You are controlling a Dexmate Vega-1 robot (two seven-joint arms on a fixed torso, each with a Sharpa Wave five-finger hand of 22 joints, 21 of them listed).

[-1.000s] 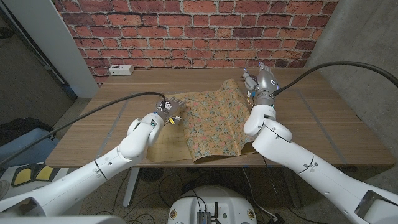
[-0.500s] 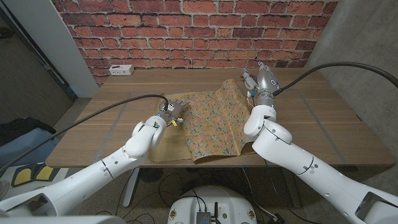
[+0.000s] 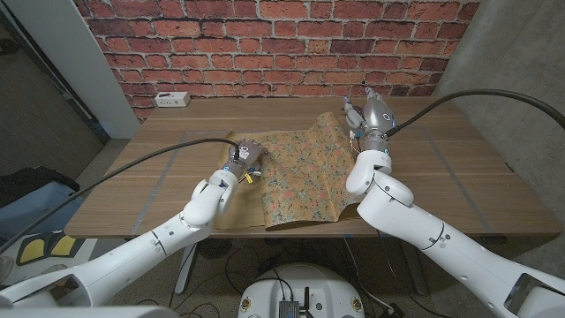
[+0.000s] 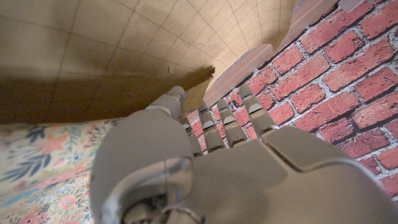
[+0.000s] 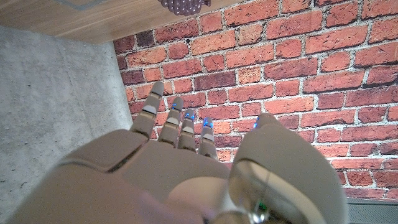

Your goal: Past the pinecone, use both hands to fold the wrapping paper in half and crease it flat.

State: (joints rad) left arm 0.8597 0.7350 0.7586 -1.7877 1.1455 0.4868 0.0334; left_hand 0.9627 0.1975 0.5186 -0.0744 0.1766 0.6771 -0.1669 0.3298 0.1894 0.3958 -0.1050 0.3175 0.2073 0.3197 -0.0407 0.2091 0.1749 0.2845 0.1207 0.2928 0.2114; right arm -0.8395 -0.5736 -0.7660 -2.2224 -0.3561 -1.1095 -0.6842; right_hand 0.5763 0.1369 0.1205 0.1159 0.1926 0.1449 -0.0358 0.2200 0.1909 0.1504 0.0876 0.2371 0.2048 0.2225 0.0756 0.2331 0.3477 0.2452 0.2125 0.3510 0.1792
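Left hand [image 3: 244, 157] holds the wrapping paper's [image 3: 305, 181] turned-over left edge, plain side up. Right hand [image 3: 365, 115] open beyond the paper's far right corner, off it. Risk: lone pull skews the fold.

The wrapping paper [image 3: 305, 172] has a tan printed side with small pink, blue and green flowers; its underside [image 4: 93, 56] is plain brown with a faint grid. The counter [image 3: 459, 168] is light wood. The wall [image 3: 265, 44] is red brick. Both robot hands [image 3: 244, 156] [image 3: 364, 113] are grey.
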